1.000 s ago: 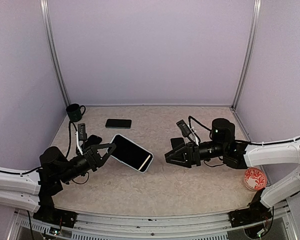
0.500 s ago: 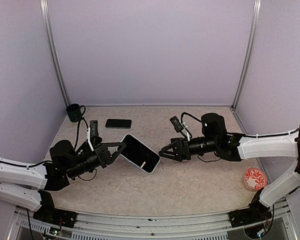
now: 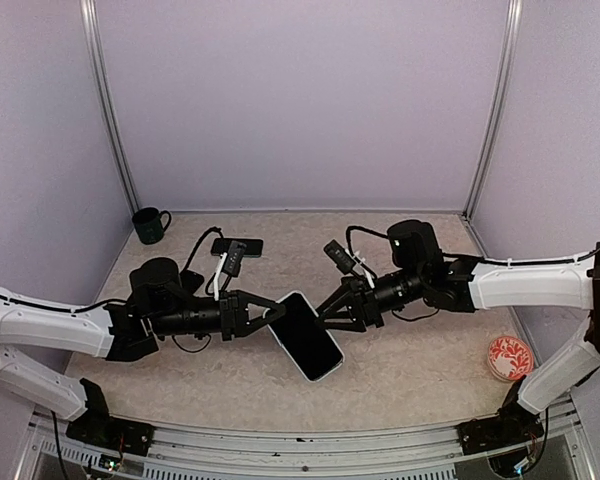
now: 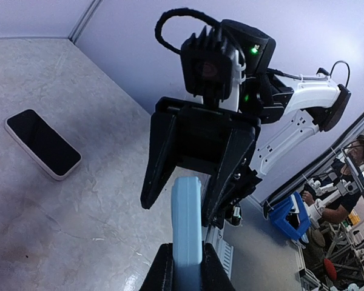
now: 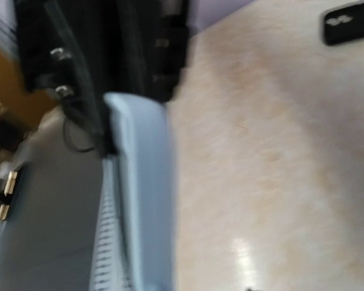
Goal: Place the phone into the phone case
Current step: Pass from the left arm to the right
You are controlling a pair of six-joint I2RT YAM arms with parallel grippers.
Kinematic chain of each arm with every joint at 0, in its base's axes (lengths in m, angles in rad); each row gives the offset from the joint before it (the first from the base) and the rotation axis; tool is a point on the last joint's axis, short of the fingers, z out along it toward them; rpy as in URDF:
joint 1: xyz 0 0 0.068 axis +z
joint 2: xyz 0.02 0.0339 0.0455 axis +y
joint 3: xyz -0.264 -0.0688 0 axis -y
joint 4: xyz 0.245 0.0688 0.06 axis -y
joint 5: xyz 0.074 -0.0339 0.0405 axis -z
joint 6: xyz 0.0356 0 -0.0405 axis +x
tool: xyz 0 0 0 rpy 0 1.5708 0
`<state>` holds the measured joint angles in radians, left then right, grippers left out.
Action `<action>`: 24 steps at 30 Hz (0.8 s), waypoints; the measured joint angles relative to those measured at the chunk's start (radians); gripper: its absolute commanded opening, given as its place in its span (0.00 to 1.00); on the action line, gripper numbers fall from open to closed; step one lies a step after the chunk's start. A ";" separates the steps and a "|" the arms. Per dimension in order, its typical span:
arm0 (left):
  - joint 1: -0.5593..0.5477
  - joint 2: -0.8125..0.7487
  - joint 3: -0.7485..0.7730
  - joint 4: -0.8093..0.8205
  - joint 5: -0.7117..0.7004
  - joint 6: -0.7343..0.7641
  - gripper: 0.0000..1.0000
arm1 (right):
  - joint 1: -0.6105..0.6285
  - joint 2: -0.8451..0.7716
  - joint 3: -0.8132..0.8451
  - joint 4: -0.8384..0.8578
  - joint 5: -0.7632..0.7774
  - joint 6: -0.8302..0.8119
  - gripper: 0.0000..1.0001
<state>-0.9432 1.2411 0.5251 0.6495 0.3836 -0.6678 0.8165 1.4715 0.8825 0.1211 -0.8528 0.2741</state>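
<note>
The left gripper [image 3: 263,310] is clamping the light-blue phone above the table [image 3: 400,365], offering it while the right gripper [image 3: 325,312], jaws parted, is straddling its far edge; the black case is lying behind.

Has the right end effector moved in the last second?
Yes. The right end effector has travelled left, away from the red dish and up to the light blue phone.

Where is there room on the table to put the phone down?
Bare table lies along the back wall right of the black case, and at the front between the arms' bases. The middle is crowded: both hands meet at the phone.
</note>
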 measured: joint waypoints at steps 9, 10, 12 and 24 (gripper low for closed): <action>0.000 0.023 0.019 -0.049 0.092 0.024 0.00 | 0.002 0.006 -0.037 0.011 -0.164 -0.002 0.28; 0.000 0.026 0.025 -0.053 0.099 0.026 0.00 | 0.002 0.008 -0.039 0.011 -0.174 -0.002 0.28; 0.000 0.030 0.034 -0.055 0.107 0.029 0.00 | 0.006 0.013 -0.042 0.011 -0.183 -0.001 0.28; 0.001 0.037 0.043 -0.082 0.133 0.043 0.00 | 0.038 0.060 -0.043 0.004 -0.198 -0.007 0.00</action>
<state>-0.9424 1.2785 0.5678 0.5678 0.5167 -0.6243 0.8547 1.5311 0.8398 0.1253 -1.0508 0.2672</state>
